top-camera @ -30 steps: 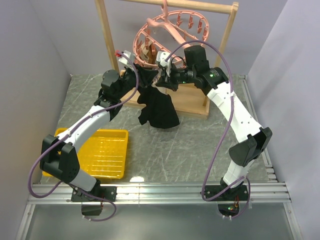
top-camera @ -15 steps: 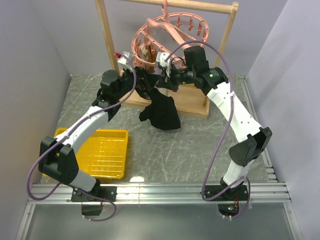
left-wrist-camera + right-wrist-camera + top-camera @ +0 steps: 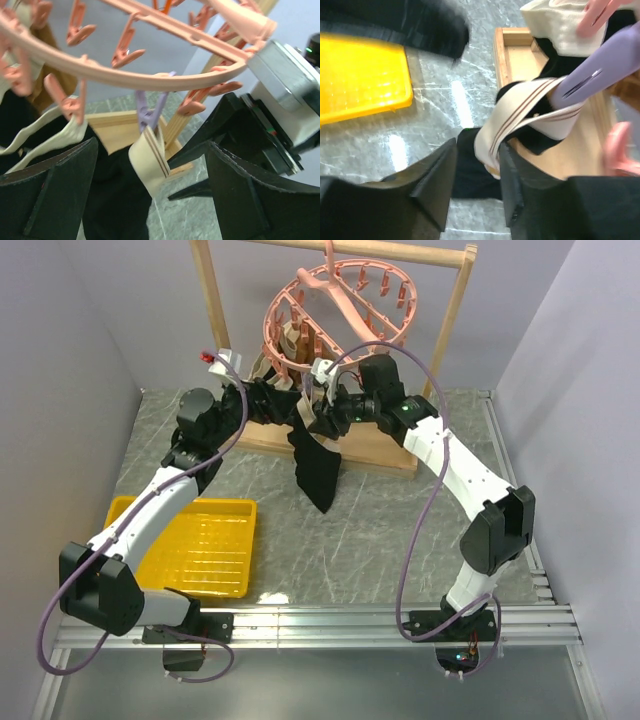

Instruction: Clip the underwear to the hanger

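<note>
Slightly lower than a second ago, the black boxer briefs with a tan-pink waistband (image 3: 318, 465) now hang narrow under the salmon-pink plastic ring hanger (image 3: 340, 300). A lilac peg (image 3: 149, 111) is closed on the waistband. The right end effector (image 3: 477, 145) is opening around the band. The left end effector (image 3: 152, 145) is spread wide around it. A yellow plastic tray (image 3: 215, 540) lies well apart on the grey marbled tabletop (image 3: 380, 530).

Yellow tray (image 3: 215, 550) on grey marbled table (image 3: 350, 530), front-left; wooden rack (image 3: 212, 310) at back.
</note>
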Motion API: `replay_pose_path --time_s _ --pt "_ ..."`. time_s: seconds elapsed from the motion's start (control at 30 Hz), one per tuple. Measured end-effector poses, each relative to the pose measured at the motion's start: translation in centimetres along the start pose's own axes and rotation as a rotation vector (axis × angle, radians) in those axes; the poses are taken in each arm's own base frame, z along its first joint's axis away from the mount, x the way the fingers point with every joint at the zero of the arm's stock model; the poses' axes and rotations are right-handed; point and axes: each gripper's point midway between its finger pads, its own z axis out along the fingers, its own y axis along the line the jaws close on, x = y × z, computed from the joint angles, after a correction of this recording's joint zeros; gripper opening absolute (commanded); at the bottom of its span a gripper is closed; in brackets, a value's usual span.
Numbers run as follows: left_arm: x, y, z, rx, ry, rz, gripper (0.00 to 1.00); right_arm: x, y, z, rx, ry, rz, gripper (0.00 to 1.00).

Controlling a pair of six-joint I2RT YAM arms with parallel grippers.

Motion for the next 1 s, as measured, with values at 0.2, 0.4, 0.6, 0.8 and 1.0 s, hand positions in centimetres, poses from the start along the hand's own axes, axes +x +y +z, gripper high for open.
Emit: replay_pose_path --time_s 0.2,0.4,0.6,0.8,1.0 --pt "0.1 2.6 -0.3 -0.080 0.007 -0.040 0.91 1.3 0.7 -0.2 0.039 -0.015 0.080 0.57" --pt "0.7 6.2 -0.2 -0.157 0.017 -0.084 0.91 0.1 2.2 -3.0 0.084 -0.074 0.134 0.64" --pt "0.8 7.0 -0.3 -0.160 0.017 -0.106 0.91 -1.8 3.1 -7.8 0.143 -0.172 0.191 0.65" --pt "0.9 7.1 -1.3 -0.127 0.020 -0.107 0.89 0.7 1.1 -12.1 0.264 -0.201 0.310 0.65" --pt "0.7 4.5 -3.8 -0.001 0.061 0.015 0.86 3.4 -0.9 -15.0 0.376 -0.205 0.392 0.65"
